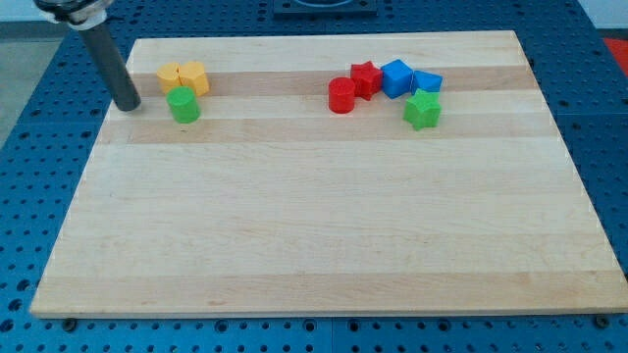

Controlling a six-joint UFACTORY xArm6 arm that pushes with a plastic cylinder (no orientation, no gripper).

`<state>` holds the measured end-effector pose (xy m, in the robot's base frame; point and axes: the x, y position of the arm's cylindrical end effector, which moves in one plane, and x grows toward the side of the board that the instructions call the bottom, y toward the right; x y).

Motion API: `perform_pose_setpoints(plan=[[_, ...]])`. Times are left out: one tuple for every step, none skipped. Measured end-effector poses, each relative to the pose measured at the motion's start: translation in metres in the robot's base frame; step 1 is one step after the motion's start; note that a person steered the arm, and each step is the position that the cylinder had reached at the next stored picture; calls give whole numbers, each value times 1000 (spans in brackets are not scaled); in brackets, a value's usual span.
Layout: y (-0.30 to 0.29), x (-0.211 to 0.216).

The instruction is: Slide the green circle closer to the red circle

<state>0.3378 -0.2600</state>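
The green circle (183, 104) sits near the board's top left, just below two yellow blocks (183, 75). The red circle (341, 95) sits right of the top middle, touching a red star-like block (366, 77). My tip (128, 103) rests on the board just left of the green circle, with a small gap between them. The dark rod rises up and to the left out of the view.
A blue block (396, 76) and a smaller blue block (427, 81) lie right of the red star. A green star (423, 109) sits below them. The wooden board (314, 226) lies on a blue perforated table.
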Motion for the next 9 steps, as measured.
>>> perform_pose_setpoints(plan=[[34, 17], [73, 31], [75, 31], [49, 16], [36, -6], [51, -11], [81, -5], [114, 11], [143, 27]])
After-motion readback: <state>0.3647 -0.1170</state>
